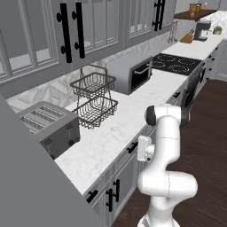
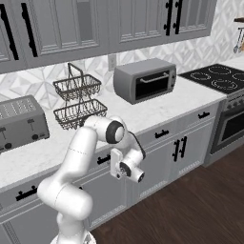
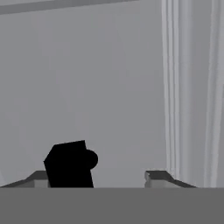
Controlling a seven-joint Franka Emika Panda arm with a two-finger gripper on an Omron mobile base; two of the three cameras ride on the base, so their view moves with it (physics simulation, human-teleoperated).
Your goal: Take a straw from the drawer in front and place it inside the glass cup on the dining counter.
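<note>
Grey drawer (image 2: pixel 97 164) front sits under the worktop (image 2: pixel 157 112), shut, so any straw inside is hidden. Just before its black handle (image 3: pixel 70 164), the gripper (image 3: pixel 103 177) has fingers apart, one tip beside the bar, which runs sideways along the front.

My arm (image 2: pixel 81 157) looks like smooth white plastic with a soft sheen and dark matt joints. The worktop (image 1: pixel 133 119) is pale marble-look stone with grey veins, polished. The two-tier basket (image 2: pixel 78 102) is thin dark wire. The toaster (image 1: pixel 48 126) and toaster oven (image 2: pixel 145 80) look like brushed grey metal. The cabinet doors (image 2: pixel 183 147) are matt grey with black bar handles. The floor (image 2: pixel 200 205) is dark wood planks, faintly glossy.
</note>
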